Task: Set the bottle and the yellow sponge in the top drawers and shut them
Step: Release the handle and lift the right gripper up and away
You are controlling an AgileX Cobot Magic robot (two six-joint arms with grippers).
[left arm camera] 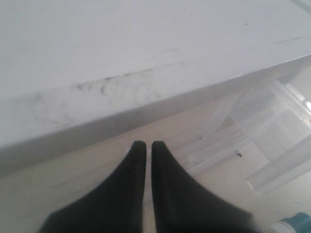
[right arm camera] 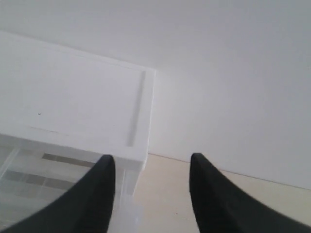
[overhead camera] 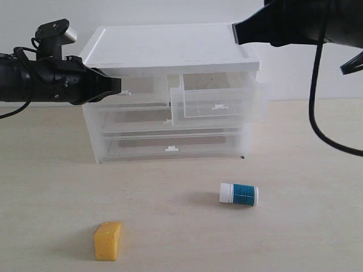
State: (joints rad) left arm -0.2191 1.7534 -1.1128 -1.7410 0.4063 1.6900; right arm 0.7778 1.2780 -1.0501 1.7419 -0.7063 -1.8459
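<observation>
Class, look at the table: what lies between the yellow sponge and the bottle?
Nothing. In the exterior view, only bare table separates the yellow sponge from the bottle.

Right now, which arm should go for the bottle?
Right, probably: the right end effector is open, and the bottle lies on that side. The left end effector is shut at the left drawer.

The small white cylindrical bottle with a teal-blue label [overhead camera: 239, 194] lies on its side, near right. The yellow-orange foam wedge sponge [overhead camera: 107, 241] stands near left. Farther back, the right translucent plastic top drawer [overhead camera: 218, 102] is pulled out; the left top drawer [overhead camera: 144, 85] looks pushed in.
</observation>
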